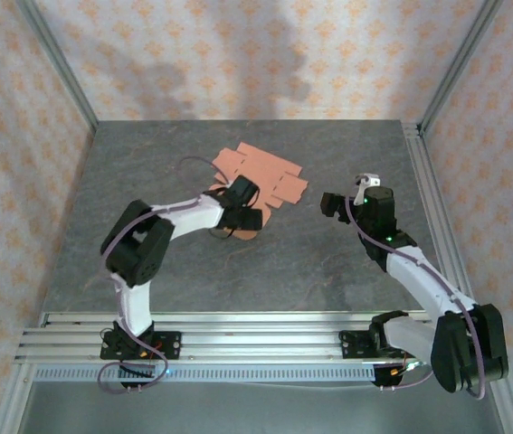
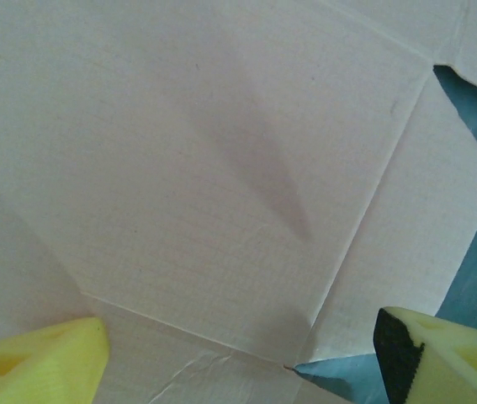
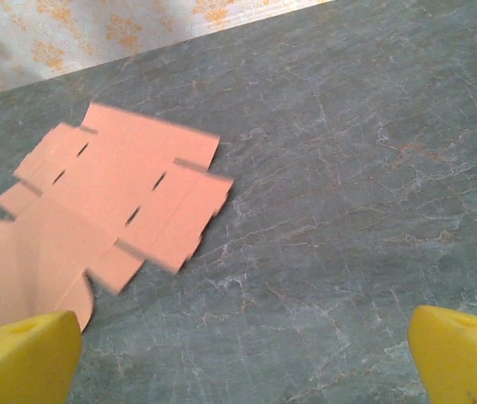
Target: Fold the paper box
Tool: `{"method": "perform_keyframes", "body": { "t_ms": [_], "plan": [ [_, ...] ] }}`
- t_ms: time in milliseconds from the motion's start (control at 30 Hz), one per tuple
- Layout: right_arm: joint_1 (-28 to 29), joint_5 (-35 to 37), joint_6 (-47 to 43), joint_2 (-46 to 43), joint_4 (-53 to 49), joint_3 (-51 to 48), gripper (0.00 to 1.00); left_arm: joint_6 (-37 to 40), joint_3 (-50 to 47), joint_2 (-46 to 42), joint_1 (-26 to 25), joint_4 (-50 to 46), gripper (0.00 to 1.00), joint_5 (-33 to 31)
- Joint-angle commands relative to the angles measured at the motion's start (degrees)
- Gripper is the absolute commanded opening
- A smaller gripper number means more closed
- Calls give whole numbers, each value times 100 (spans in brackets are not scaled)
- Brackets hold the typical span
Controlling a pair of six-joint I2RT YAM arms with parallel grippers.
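The grey marbled table [image 1: 328,271] is carrying the paper box [image 1: 270,176] in its far middle part, where it is lying flat as an unfolded die-cut sheet. Its long axis is running obliquely, roughly from the near left, under the left arm's wrist, towards the far right. Its stepped, tabbed edge with short slots is facing the right arm, while its rounded flaps are sitting at the near-left end. The card is showing salmon-orange from above and in the right wrist view [image 3: 112,202], and pale with scored crease lines close up in the left wrist view [image 2: 221,168]. The left gripper [image 1: 241,201] is hanging low over the near-left part of the sheet with its yellow fingers [image 2: 36,362] standing wide apart, gripping nothing. The right gripper [image 1: 332,206] is hovering to the right of the sheet, well apart from it, jaws spread wide and empty.
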Motion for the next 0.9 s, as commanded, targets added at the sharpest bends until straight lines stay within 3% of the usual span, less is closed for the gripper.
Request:
{"method": "perform_keyframes", "body": {
  "t_ms": [0,167,267,433,600,733,867],
  "plan": [
    [32,-143,154,137,-193,244,99,-94,-941,-709,11,-223,86,157],
    [56,-296,219,347,-184,403,99,-156,-1425,-1818,21,-513,87,-250],
    [84,-347,243,447,-140,473,99,-515,-1115,-1884,39,-596,86,-371],
    [122,-335,255,453,-96,474,99,-1070,-87,-985,85,-588,84,-502],
    [126,-251,181,245,-273,385,99,-1205,1271,286,188,-1264,77,-658],
    [131,-157,97,79,-427,303,99,-992,1750,889,245,-1315,73,-262],
    [131,-140,160,86,-493,322,100,-380,1695,1052,238,-1074,71,676]
  ]
}}
